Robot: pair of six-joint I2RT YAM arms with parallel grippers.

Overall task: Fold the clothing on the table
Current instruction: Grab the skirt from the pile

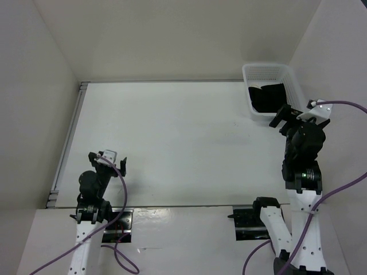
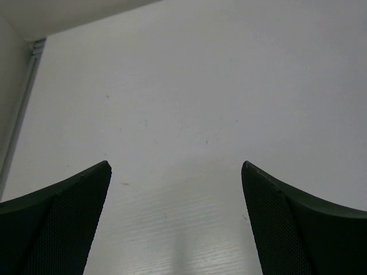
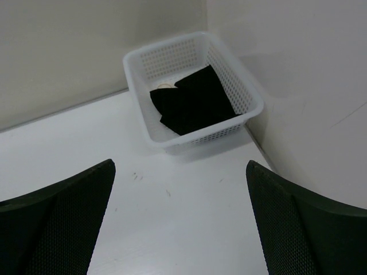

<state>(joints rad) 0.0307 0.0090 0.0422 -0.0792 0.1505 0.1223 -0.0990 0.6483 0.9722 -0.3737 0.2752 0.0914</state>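
Observation:
The clothing (image 1: 268, 96), plain black fabric, lies crumpled inside a white mesh basket (image 1: 252, 70) at the table's far right corner. In the right wrist view the clothing (image 3: 192, 100) fills most of the basket (image 3: 137, 60), with a small pale patch showing at its back edge. My right gripper (image 1: 289, 116) hangs open just in front of the basket, its jaws (image 3: 180, 163) wide apart over bare table (image 3: 69, 137) with nothing between them. At the near left my left gripper (image 1: 107, 160) is also open, its jaws (image 2: 175, 166) spread above the white table (image 2: 200, 86), holding nothing.
A thin metal rail (image 1: 67, 143) runs along the table's left edge and shows in the left wrist view as a rail (image 2: 23, 109). White walls close in at the back, the left and the right, with the basket pressed against the right wall (image 3: 298, 86).

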